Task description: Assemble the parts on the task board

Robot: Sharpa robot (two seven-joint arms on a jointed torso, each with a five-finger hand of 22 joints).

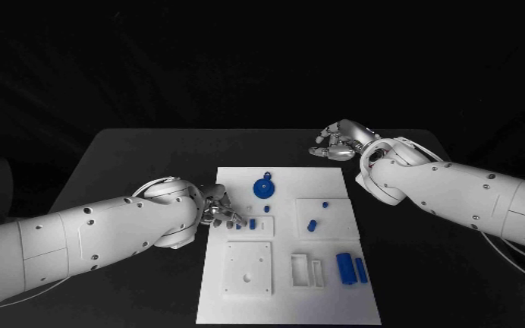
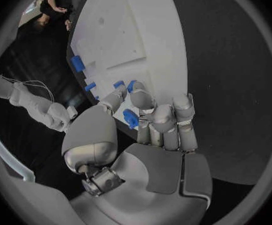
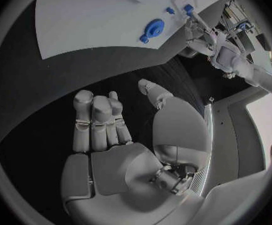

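I see the board [image 1: 287, 267] lying in the middle of the black table [image 1: 131, 161]. My left hand [image 1: 217, 208] is at the board's left edge, fingers curled over the small parts there. In the left wrist view a blue part [image 2: 131, 118] sits between the thumb and the fingers [image 2: 142, 101]; it is a peg still standing in its block below, and the hand holds nothing. Two short blue pegs [image 1: 253, 224] stand in a raised block just beside that hand. A blue disc [image 1: 265, 187] lies near the board's far edge. Two more pegs [image 1: 312, 225] stand in the right block, and two blue bars [image 1: 346, 268] lie side by side toward the near right. My right hand [image 1: 341, 141] is off the board, over bare table past its far right corner, fingers curled in, holding nothing.
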